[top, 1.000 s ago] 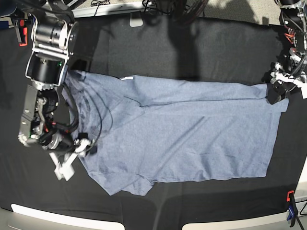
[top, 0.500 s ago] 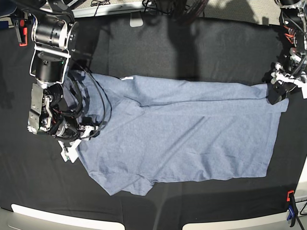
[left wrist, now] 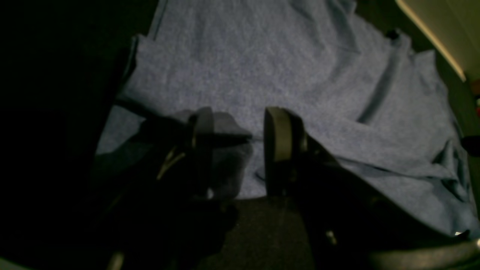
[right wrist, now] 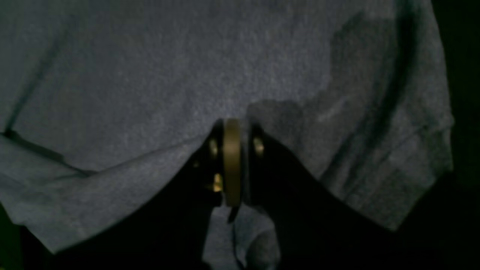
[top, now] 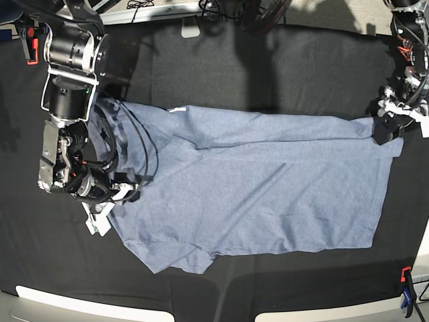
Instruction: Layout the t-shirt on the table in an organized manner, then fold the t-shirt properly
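base: t-shirt [top: 268, 188] spread flat on table [top: 268, 67], plain side up. left wrist: left gripper [left wrist: 238, 150] jaws apart, straddling hem edge. right wrist: right gripper [right wrist: 232, 165] nearly shut over shirt fabric near sleeve.

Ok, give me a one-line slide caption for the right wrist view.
Right gripper with fingers nearly shut over the blue-grey t-shirt, which fills the view.

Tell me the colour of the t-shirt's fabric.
Light heathered blue-grey, plain on the side showing; the t-shirt shows best in the base view.
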